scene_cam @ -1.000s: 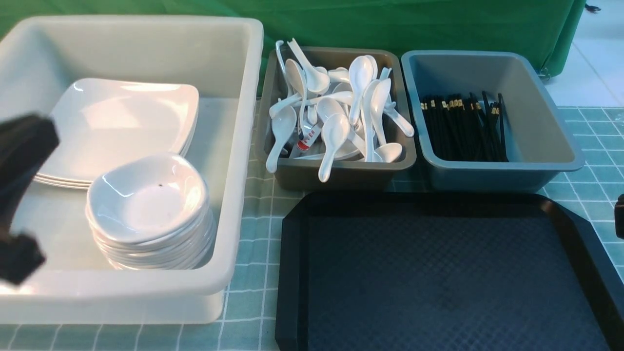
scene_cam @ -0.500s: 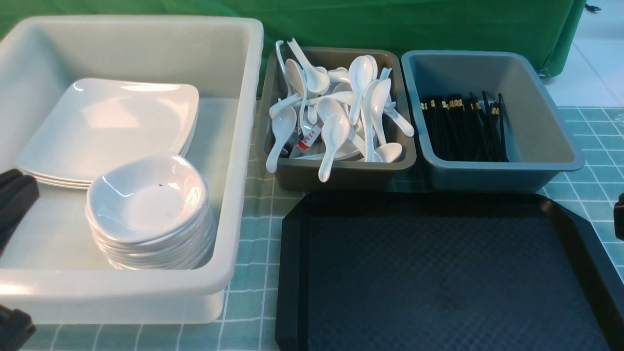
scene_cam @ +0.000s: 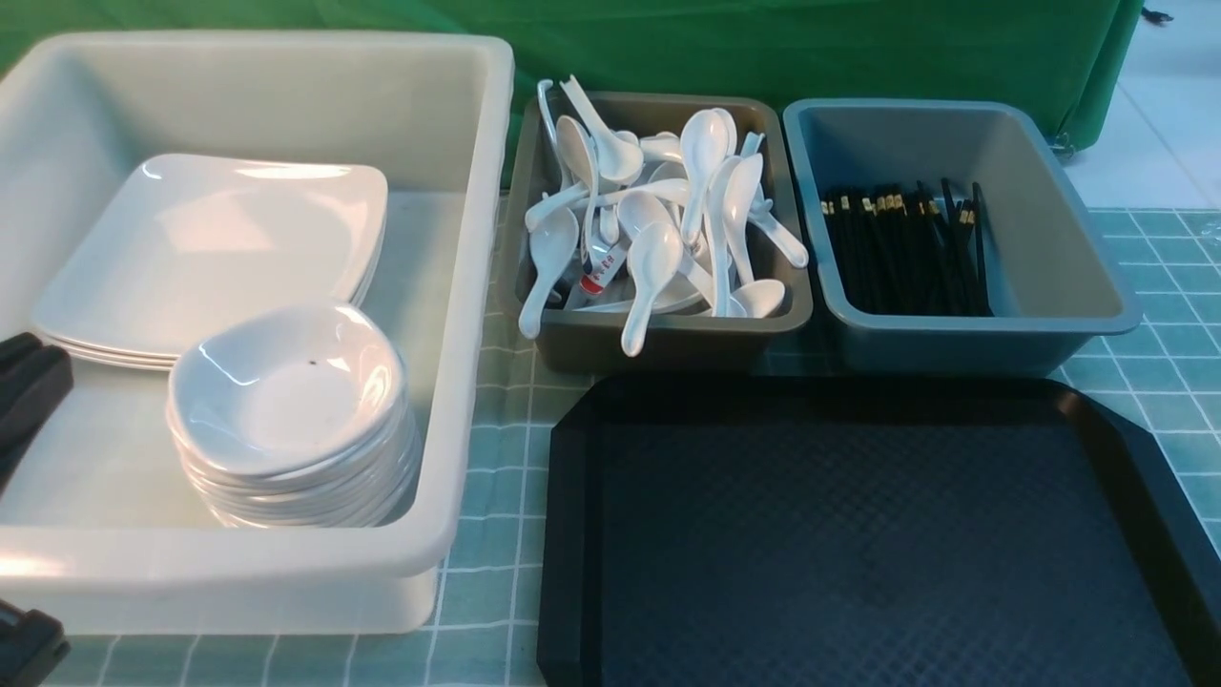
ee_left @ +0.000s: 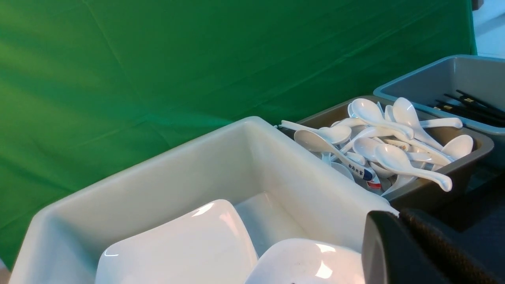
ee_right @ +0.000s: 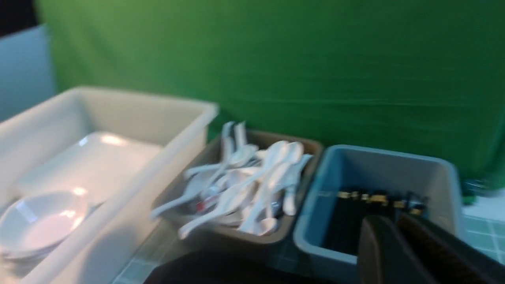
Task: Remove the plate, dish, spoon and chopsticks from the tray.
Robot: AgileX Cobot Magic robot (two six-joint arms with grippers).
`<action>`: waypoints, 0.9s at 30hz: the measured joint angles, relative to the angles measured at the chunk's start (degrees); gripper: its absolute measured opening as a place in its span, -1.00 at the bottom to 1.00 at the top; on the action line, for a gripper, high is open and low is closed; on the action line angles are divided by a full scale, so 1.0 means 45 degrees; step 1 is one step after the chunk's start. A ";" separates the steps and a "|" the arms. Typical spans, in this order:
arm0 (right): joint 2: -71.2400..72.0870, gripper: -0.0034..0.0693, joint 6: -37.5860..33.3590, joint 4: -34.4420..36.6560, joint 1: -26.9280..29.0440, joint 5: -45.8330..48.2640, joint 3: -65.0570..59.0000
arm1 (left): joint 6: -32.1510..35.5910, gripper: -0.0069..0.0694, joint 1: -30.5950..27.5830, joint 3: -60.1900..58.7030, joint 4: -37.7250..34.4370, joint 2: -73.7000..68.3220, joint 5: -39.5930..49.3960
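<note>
The black tray lies at the front right with nothing on it. The large white square plate tops a stack in the white tub, behind a stack of small white dishes. Several white spoons fill the brown tub. Black chopsticks lie in the grey-blue tub. My left gripper is at the left edge by the white tub; its wrist view shows it shut and empty. My right gripper is out of the front view, shut and empty, in front of the chopstick tub.
The three tubs stand in a row behind and left of the tray on a green checked cloth. A green curtain hangs behind. The table's right end and a tiled floor show at the far right.
My left gripper moved down a little at the left edge, then held still. The bit of my right arm at the right edge has left the front view.
</note>
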State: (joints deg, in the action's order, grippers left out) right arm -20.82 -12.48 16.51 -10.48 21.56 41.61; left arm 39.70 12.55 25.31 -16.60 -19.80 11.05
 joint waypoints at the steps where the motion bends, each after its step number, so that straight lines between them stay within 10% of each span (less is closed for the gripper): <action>1: 0.0394 -0.67 0.0133 0.0000 0.0133 -0.0338 -0.0560 | 0.0003 -0.79 0.0000 0.0000 0.0000 0.0000 0.0000; 9: 0.2737 -0.81 0.0154 -0.0308 0.0379 -0.3027 -0.5593 | 0.0040 -0.79 0.0000 0.0000 0.0027 0.0000 0.0000; 27: 0.4602 -0.85 -0.0536 -0.2899 0.0978 -0.1614 -0.9317 | 0.0051 -0.79 0.0000 0.0000 0.0037 0.0000 0.0057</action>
State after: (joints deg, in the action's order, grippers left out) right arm -0.11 -14.89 3.46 -6.08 14.30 -0.32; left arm 39.93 12.55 25.31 -16.43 -19.80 11.31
